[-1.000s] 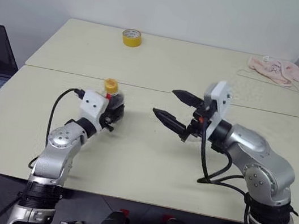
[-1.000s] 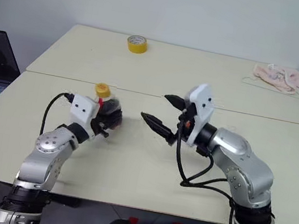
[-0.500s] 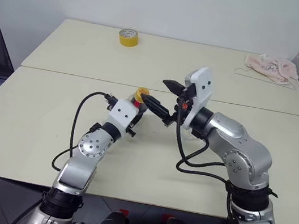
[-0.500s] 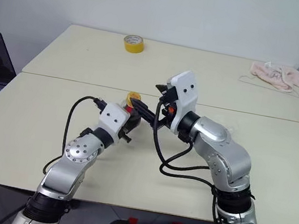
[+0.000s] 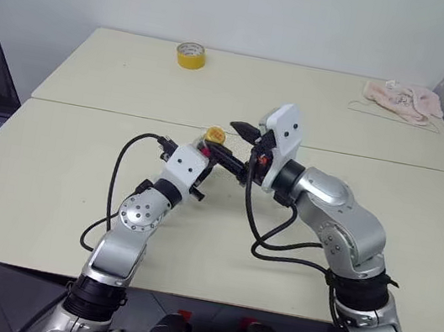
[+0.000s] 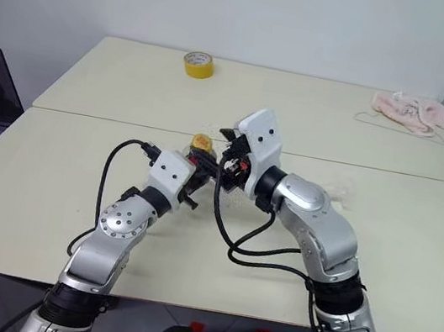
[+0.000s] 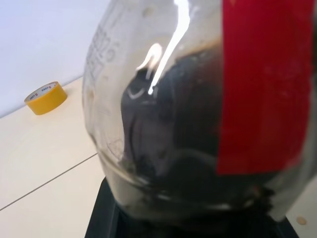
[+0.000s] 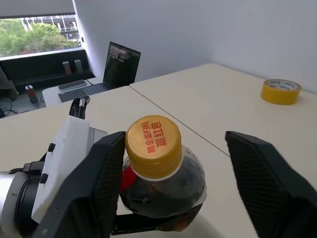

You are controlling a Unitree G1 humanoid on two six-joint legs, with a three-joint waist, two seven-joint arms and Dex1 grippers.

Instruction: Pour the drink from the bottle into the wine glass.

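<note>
The left hand [image 5: 205, 166] is gripping the bottle [image 8: 161, 186] by its body and holding it upright above the surface [image 5: 49, 180], with the dark drink [image 7: 168, 163] sitting inside. The right hand [image 8: 173, 163] is straddling the bottle's yellow cap [image 8: 153, 145] with its fingers [image 8: 265, 173] spread apart, one on each side and neither pressing it. Well beyond both hands, a yellow tape roll [image 5: 190, 55] and a pink cloth [image 5: 405, 100] are lying at the surface's far edge.
</note>
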